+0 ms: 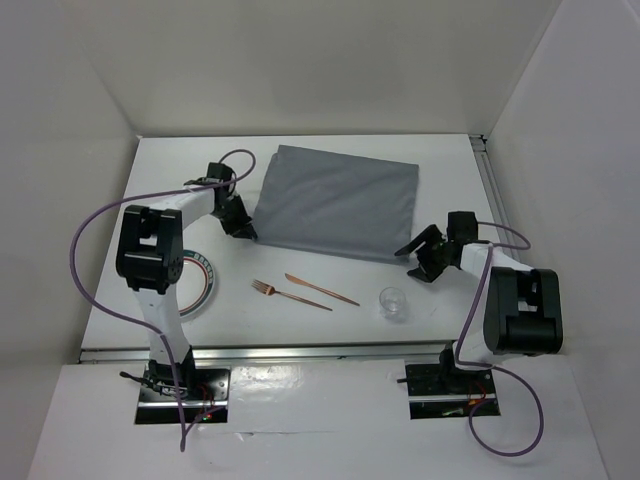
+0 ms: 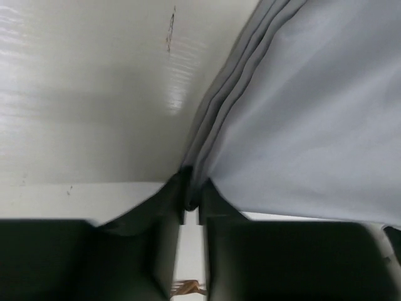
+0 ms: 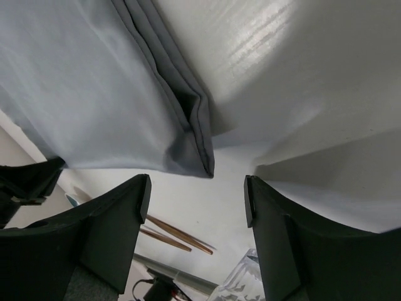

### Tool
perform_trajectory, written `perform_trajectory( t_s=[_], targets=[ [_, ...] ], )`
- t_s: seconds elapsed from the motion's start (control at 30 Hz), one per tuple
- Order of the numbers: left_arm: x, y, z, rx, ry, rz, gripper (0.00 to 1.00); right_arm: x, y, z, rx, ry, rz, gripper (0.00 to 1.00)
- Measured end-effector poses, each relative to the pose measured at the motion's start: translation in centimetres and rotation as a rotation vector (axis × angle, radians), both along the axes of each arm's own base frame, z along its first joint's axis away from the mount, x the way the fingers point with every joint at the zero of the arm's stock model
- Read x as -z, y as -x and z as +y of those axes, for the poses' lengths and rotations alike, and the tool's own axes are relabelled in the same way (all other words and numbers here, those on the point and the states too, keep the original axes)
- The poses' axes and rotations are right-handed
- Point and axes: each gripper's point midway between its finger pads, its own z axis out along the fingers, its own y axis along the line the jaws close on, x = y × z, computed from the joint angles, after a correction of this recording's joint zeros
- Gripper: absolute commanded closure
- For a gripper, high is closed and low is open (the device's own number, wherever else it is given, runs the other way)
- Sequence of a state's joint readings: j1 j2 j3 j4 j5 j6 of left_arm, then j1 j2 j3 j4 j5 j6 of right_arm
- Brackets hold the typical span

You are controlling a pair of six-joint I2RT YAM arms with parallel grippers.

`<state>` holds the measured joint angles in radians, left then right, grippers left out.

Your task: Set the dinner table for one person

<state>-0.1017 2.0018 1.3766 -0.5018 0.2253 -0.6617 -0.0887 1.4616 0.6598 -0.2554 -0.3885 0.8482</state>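
The left gripper [image 2: 191, 207] seems clenched on the grey cloth's [image 1: 340, 200] near-left corner, far on the dinner table [image 1: 440, 160], likely to spread it, while the right gripper [image 3: 197, 188] hangs released.

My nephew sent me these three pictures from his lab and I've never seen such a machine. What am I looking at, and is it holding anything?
These are two black-and-white robot arms bolted at the near edge of a large white table. One picture looks down from above; the other two come from cameras on each wrist, so black fingers fill their lower part. On the table lie a folded grey cloth, a copper-coloured fork and knife, a small clear glass, and a white plate with a striped rim, partly hidden. The left gripper pinches the cloth's corner. The right gripper stands open at the other near corner, holding nothing.
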Motion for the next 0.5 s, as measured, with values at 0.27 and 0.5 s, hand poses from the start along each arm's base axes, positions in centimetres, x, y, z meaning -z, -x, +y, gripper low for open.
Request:
perform_trajectory(
  t_s=[0.27,0.5],
  targets=[
    [0.1,-1.4,0.1,-0.009,-0.010,-0.006,1.00,0.6,-2.0,0.0,0.023,0.021,-0.035,0.96],
    [-1.9,-2.3,0.2,-0.004,-0.026,-0.018,1.00,-1.4,-7.2,0.7,0.002,0.041,-0.093,1.00]
  ],
)
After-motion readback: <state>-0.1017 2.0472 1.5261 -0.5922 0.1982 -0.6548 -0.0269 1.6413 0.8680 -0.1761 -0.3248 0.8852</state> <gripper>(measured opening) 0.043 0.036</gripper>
